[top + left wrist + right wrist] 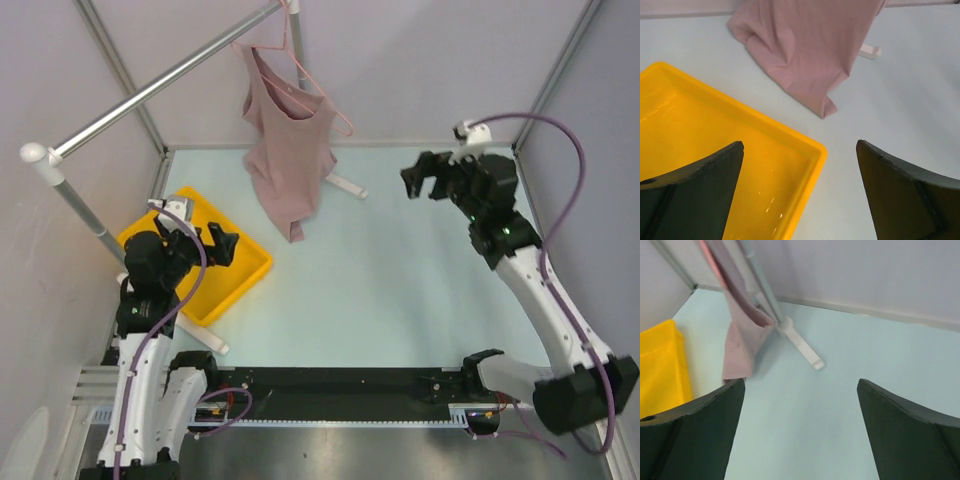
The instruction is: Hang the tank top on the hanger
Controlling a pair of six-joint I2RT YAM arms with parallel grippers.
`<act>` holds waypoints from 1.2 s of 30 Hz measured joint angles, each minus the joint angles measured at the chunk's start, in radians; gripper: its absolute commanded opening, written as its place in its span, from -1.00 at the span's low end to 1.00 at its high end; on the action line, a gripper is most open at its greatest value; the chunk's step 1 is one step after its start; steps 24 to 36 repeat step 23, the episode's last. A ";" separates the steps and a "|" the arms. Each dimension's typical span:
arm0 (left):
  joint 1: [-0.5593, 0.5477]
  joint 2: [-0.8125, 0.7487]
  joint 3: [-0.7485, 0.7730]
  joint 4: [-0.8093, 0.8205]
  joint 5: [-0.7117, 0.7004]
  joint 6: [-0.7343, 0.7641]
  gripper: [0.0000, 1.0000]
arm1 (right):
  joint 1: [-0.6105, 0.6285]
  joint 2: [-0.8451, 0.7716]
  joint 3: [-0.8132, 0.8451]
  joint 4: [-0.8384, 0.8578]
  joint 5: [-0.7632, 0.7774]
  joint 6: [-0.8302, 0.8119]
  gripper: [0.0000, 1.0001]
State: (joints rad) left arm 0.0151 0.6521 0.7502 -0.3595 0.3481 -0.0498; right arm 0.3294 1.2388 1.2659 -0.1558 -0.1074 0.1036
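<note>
The left gripper [218,245] and right gripper [425,185] gape empty, and the soft pink tank top [285,165] hangs crooked and could slip off the thin pink wire hanger [341,114].

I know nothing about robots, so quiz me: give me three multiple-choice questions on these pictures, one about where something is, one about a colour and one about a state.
1. Where is the tank top?
A) lying in a heap
B) on the hanger, hung from the rail
C) folded flat

2. What colour is the tray?
A) green
B) blue
C) yellow

3. How are the left tool and the right tool?
A) both open, holding nothing
B) both shut on cloth
C) one gripping wire

Answers:
1. B, its straps sit on the pink wire below the rail.
2. C, it is bright yellow in every view.
3. A, each wrist view shows wide-spread fingers with nothing held between them.
</note>
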 measured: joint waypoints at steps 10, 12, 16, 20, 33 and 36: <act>0.048 -0.213 -0.032 -0.112 -0.012 -0.082 0.99 | -0.232 -0.466 -0.460 -0.155 0.024 0.071 0.99; 0.048 -0.236 -0.014 -0.131 -0.008 -0.085 0.99 | -0.238 -0.534 -0.497 -0.182 0.019 0.090 1.00; 0.048 -0.214 0.050 -0.173 -0.002 -0.097 0.99 | -0.240 -0.644 -0.544 -0.196 0.012 0.122 0.99; 0.048 -0.214 0.059 -0.198 -0.001 -0.102 0.99 | -0.240 -0.710 -0.572 -0.198 0.014 0.137 0.99; 0.048 -0.221 0.059 -0.215 0.000 -0.107 0.99 | -0.240 -0.708 -0.577 -0.198 0.016 0.140 1.00; 0.048 -0.221 0.059 -0.215 0.000 -0.107 0.99 | -0.240 -0.708 -0.577 -0.198 0.016 0.140 1.00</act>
